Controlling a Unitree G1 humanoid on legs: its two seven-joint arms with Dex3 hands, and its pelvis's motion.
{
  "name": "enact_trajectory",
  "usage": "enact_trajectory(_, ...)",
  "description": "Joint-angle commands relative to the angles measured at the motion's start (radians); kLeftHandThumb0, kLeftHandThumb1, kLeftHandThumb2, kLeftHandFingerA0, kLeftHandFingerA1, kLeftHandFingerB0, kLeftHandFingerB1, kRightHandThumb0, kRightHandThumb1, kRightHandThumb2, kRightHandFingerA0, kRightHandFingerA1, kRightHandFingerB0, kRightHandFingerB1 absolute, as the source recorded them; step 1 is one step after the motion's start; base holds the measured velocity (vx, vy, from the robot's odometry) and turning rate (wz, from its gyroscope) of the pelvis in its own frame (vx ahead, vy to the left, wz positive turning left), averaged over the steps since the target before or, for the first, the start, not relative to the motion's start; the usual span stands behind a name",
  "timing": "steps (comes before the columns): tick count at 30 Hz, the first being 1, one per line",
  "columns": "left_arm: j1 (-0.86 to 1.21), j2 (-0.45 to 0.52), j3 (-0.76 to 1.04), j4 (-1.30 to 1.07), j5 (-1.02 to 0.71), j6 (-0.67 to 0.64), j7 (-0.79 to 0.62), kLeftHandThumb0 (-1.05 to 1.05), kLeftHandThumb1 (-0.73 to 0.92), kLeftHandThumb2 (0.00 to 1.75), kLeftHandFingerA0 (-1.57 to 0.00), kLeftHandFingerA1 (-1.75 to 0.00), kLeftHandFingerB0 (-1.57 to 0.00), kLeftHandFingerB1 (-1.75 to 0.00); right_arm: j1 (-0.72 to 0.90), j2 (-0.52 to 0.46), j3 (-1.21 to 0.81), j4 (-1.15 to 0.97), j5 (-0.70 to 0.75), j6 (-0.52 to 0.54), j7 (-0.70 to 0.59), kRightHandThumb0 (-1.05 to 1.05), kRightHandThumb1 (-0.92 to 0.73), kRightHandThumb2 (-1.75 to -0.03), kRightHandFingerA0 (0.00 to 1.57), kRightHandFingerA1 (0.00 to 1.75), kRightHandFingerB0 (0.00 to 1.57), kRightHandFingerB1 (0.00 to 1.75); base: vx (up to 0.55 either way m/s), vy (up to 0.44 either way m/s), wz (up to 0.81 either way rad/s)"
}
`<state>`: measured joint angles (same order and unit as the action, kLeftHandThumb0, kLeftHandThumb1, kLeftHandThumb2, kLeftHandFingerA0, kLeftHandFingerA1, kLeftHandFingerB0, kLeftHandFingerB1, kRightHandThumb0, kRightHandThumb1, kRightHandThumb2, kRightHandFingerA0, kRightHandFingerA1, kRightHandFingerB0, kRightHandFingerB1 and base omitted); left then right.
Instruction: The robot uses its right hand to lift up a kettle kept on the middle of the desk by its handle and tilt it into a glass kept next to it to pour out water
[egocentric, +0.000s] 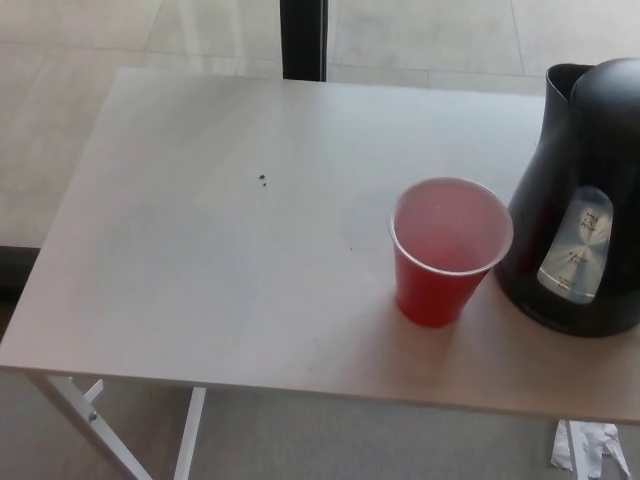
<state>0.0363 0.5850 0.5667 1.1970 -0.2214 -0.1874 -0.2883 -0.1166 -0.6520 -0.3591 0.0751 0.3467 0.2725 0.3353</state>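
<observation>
Two things sit on your desk (200, 260): a black kettle (585, 200) upright at the right edge and a red cup (447, 250) just to its left. Neither of your hands shows, so you cannot tell their grip or how far they are from the kettle.

Office or lab test space: plain white folding worktop (200, 260), pale tiled floor (80, 30), dark pillar (303, 40).

Pale desk (200, 260) on white metal legs (90, 420); light tiled floor (60, 60), dark post (303, 40) behind, crumpled paper (590, 445) below.
</observation>
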Motion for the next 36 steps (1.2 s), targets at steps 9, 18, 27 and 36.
enact_trajectory(9,-0.006,0.019,0.013,0.014,-0.037,0.009,-0.012,-0.71,0.79,0.63,-0.58,-0.55,-0.44,-0.42,0.060,0.053,0.105,0.051,-0.111,-0.018,-0.004,-0.77,-0.50,-0.91,0.11,0.51,0.00,0.19,0.00,0.000,0.00)
enact_trajectory(18,-0.012,0.020,0.003,0.015,-0.039,0.008,-0.011,-0.71,0.79,0.63,-0.58,-0.55,-0.44,-0.42,0.069,0.061,0.088,0.049,-0.122,-0.019,0.004,-0.77,-0.50,-0.91,0.11,0.51,0.00,0.19,0.00,0.000,0.00)
enact_trajectory(27,-0.019,0.022,-0.003,0.015,-0.042,0.009,-0.009,-0.71,0.79,0.63,-0.58,-0.55,-0.44,-0.42,0.068,0.065,0.081,0.052,-0.125,-0.020,0.006,-0.77,-0.50,-0.91,0.11,0.51,0.00,0.19,0.00,0.000,0.00)
enact_trajectory(36,-0.018,0.015,-0.013,0.016,-0.039,0.006,-0.006,-0.71,0.79,0.63,-0.58,-0.55,-0.44,-0.42,0.082,0.063,0.069,0.057,-0.128,-0.026,0.014,-0.77,-0.50,-0.91,0.11,0.51,0.00,0.19,0.00,0.000,0.00)
